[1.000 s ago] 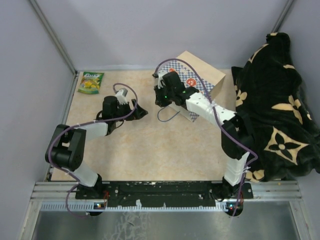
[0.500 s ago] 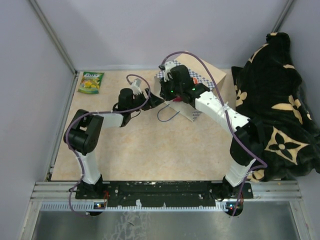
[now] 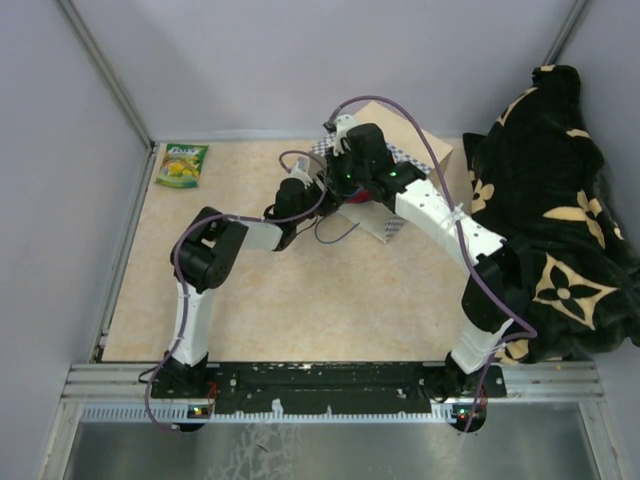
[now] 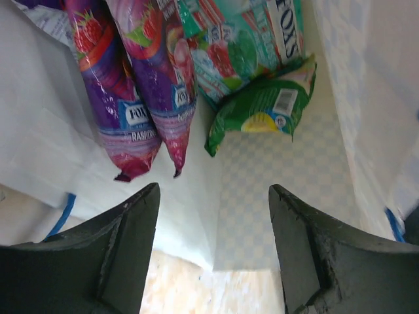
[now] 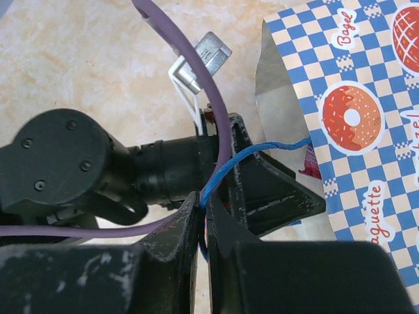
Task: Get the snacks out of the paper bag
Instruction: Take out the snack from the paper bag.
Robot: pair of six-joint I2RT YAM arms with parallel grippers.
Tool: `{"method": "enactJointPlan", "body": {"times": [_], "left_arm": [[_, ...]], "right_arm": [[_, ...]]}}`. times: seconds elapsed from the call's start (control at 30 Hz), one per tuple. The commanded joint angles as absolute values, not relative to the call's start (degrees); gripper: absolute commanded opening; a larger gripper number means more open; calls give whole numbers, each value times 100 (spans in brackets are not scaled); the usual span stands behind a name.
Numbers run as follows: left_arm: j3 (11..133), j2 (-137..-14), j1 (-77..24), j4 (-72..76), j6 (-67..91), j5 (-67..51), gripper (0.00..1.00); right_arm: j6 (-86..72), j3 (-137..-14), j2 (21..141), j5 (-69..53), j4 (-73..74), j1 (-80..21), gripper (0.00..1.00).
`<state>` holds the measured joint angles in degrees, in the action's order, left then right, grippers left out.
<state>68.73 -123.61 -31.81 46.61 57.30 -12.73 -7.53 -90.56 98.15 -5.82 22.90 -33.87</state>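
Since the overhead view shows the whole layout, starting there: the paper bag lies on its side at the far middle of the surface, with its mouth turned toward the left. The black-and-tan blanket is heaped just to its right. A loose green packet sits alone in the far left corner, well apart from the bag. Both arms meet at the bag's mouth: the left arm comes in from the left and the right arm arches over from the right.

Left wrist cam: the left end effector has its jaws spread wide with nothing between them, pointing straight into the bag. Inside are two purple packets side by side, a teal packet touching them, and a green packet inside resting against the teal one on the checkered lining.

Right wrist cam: the right end effector is pinched closed on the blue cord handle, which runs up to the bag's blue-and-white checkered band with its donut print. The left end effector's black fingers sit right at the mouth, just beside that cord.
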Motion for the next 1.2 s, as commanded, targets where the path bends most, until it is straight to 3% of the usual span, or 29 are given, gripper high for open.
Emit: {"method": "enactJointPlan", "body": {"times": [0.0, 0.83, 1.03, 1.17], "left_arm": [[7272, -12632, -3270, 4777, 6079, -397, 72], [9435, -14135, -3728, 3676, 5694, 585, 61], [9984, -14435, -3797, 3689, 5602, 812, 45], [10139, -14499, -3797, 3857, 5486, 792, 18]], "right_arm": [[-661, -9320, 9235, -465, 2154, -3299, 8], [-674, -8996, 8984, -619, 2006, -3037, 9], [-731, -8815, 8881, -716, 1873, -2985, 9], [-739, -8809, 8844, -746, 1889, -2955, 9]]}}
